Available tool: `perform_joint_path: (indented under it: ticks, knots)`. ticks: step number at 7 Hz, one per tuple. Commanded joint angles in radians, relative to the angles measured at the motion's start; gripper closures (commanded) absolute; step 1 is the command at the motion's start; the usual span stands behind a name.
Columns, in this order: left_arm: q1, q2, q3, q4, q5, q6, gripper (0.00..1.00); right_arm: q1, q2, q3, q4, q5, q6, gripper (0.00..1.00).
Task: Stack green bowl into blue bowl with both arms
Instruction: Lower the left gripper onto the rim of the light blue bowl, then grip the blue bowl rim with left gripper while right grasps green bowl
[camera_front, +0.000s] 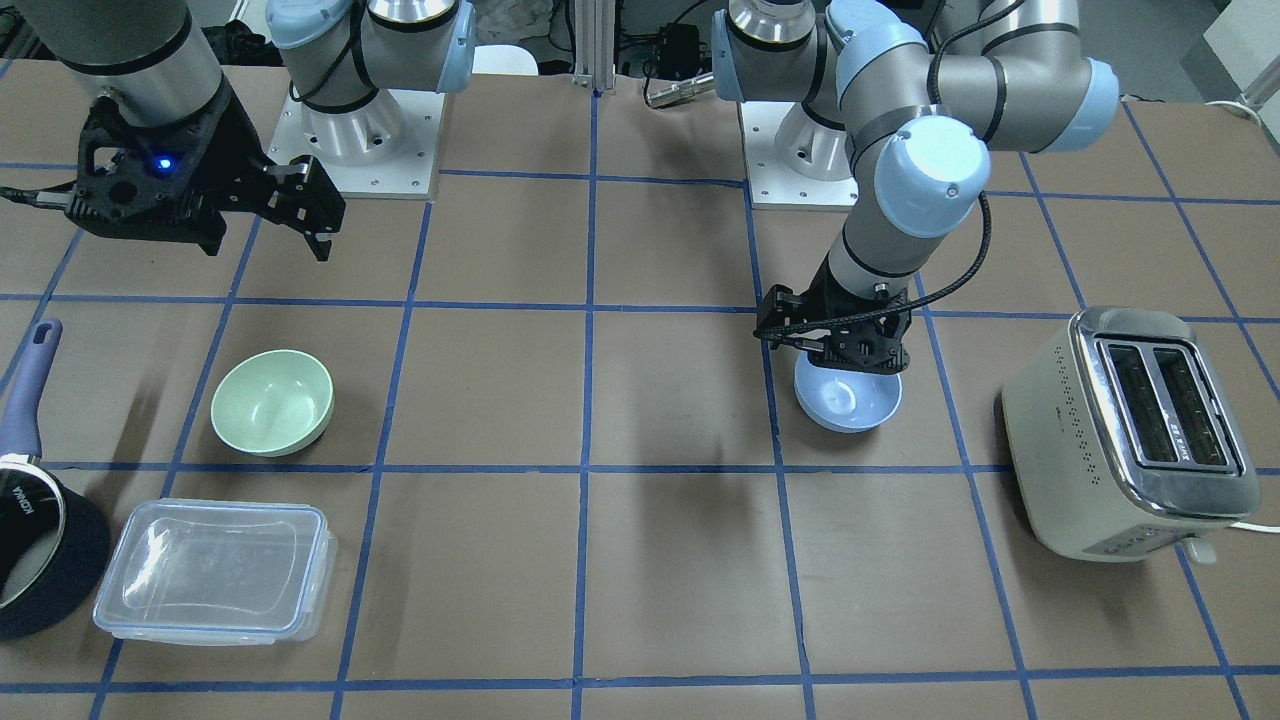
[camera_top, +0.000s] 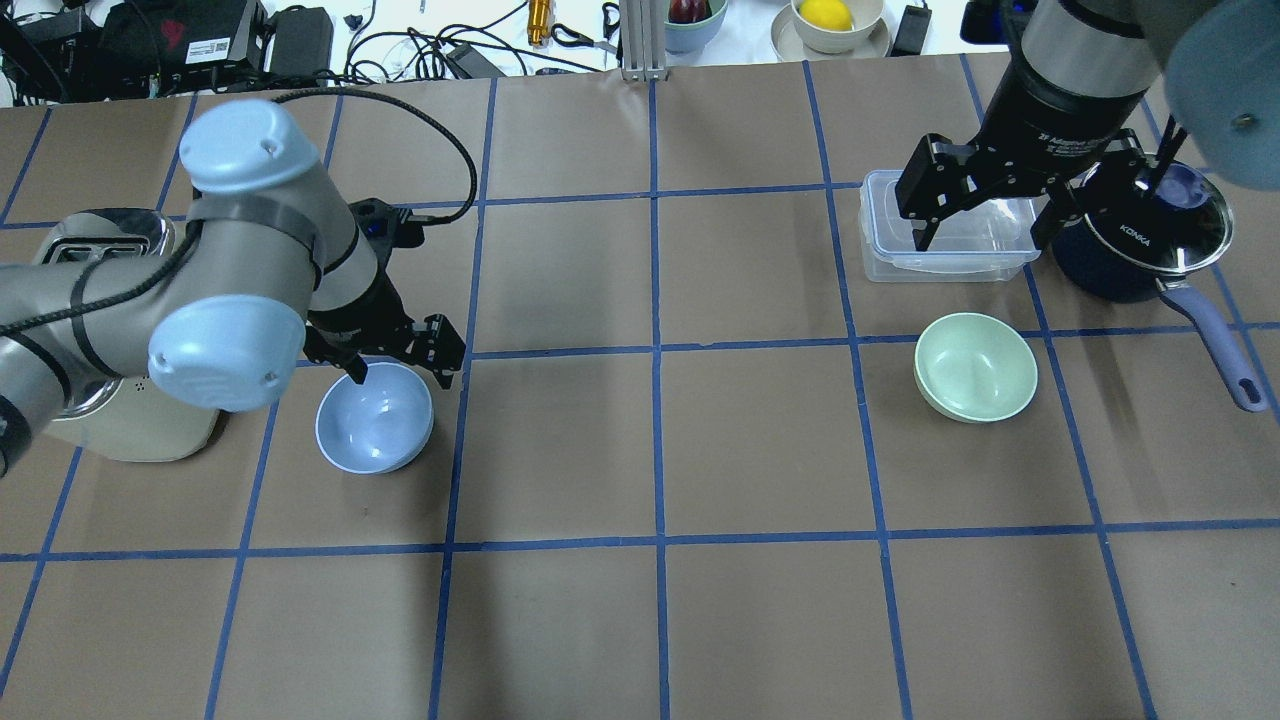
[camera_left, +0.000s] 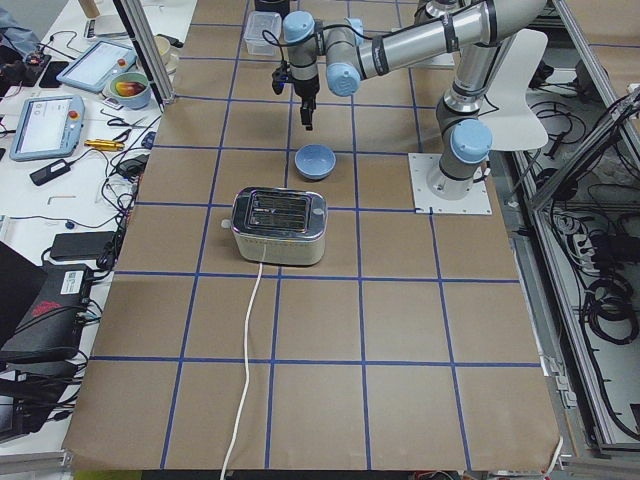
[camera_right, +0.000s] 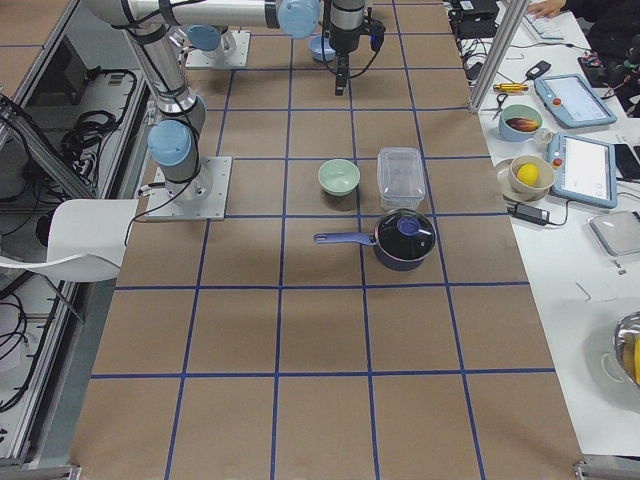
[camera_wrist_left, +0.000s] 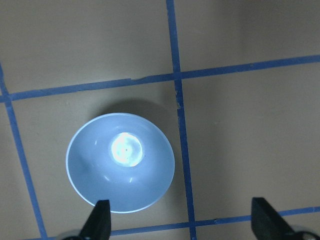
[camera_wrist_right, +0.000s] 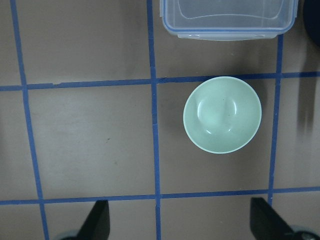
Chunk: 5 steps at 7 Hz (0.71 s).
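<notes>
In the overhead view the brown table (camera_top: 560, 620), gridded with blue tape, fills the frame. The left arm (camera_top: 240, 260) reaches in from 9 o'clock and the right arm (camera_top: 1080, 60) from 1 o'clock. A cream toaster (camera_front: 1130, 430) stands upright at the table's 9 o'clock edge, partly hidden under the left arm in the overhead view. The dark blue saucepan (camera_top: 1140, 250) sits lidded at about 2 o'clock on the table, its handle pointing toward 4 o'clock. Just beside it, at its 9 o'clock, lies the clear container (camera_front: 215, 570) with its lid on. The green bowl (camera_top: 976, 366) stands upright and empty at 3 o'clock from the table's centre, near the container, which lies at its 12 o'clock, and apart from it. The blue bowl (camera_top: 374, 417) stands upright and empty at 9 o'clock from centre, with the toaster near at its own 9 o'clock. The two bowls are well apart. The left gripper (camera_top: 400, 378) hangs above the blue bowl's 12 o'clock rim with its fingers spread wide. One fingertip lies over the rim and the other outside it, gripping nothing. The right gripper (camera_top: 983, 235) is raised near the green bowl, fingers likewise wide apart and empty. In its wrist view the green bowl lies at about 1 o'clock from the gap between the fingertips.
</notes>
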Motion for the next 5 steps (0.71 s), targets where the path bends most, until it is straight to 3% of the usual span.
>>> perform_joint_path:
  ticks: [1,2,3,4,5]
  knots:
    - [-0.001,-0.034,-0.13,0.165,-0.002,-0.003,0.0,-0.151,0.031,0.021,-0.011,0.014,-0.105,0.0]
    - [-0.004,-0.054,-0.167,0.246,0.005,-0.003,0.01,-0.245,0.077,0.059,-0.052,0.017,-0.178,0.0]
    - [-0.002,-0.068,-0.188,0.294,0.005,-0.002,0.43,-0.3,0.106,0.118,-0.147,0.019,-0.258,0.0]
    - [-0.004,-0.074,-0.187,0.296,-0.005,-0.006,0.97,-0.334,0.117,0.186,-0.22,0.02,-0.355,0.0]
    - [-0.004,-0.076,-0.185,0.294,0.001,-0.006,0.99,-0.35,0.154,0.254,-0.32,0.066,-0.36,0.0]
